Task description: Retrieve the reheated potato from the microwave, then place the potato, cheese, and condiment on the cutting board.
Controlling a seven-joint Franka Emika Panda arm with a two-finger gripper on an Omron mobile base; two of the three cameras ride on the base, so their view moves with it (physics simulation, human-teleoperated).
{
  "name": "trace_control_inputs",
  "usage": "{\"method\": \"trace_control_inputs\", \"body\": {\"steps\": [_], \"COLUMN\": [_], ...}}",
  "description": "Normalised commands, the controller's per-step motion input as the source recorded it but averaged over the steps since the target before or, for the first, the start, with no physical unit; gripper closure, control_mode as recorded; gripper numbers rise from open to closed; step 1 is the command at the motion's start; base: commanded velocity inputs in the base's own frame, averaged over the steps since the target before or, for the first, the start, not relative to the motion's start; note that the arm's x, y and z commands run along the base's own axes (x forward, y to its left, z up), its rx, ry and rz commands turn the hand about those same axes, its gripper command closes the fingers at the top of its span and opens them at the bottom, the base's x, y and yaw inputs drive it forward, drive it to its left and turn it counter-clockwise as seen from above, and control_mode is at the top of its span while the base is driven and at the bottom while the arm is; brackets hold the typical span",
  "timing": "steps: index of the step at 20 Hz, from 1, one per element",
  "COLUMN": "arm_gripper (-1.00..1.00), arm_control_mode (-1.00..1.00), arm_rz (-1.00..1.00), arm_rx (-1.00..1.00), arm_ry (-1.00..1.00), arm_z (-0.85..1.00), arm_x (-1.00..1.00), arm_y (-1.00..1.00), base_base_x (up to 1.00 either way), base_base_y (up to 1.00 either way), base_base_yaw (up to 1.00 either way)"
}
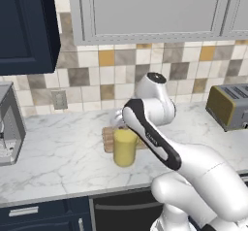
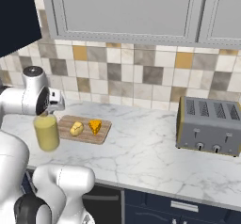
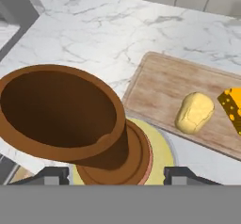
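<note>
End effector (image 3: 110,176) above upright condiment (image 2: 46,132)

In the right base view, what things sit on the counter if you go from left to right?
Condiment bottle → potato → cheese → toaster. The potato and cheese lie on the cutting board.
</note>
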Motion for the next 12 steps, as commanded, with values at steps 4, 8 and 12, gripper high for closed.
{"method": "trace_control_inputs", "body": {"steps": [4,8,12], "arm_gripper": [1.0,1.0,1.0], "arm_control_mode": [-1.0,-1.0,-1.0], "arm_rz": [0.0,0.0,-0.01], "arm_rx": [0.0,0.0,0.0], "arm_ry": [-0.26,-0.11,0.0], "arm_z": [0.8,0.33,0.02], "arm_x": [0.05,0.51,0.71], "arm_y": [0.0,0.0,0.0], "base_base_x": [0.0,0.0,0.0], "base_base_y": [0.0,0.0,0.0], "base_base_yaw": [0.0,0.0,0.0]}}
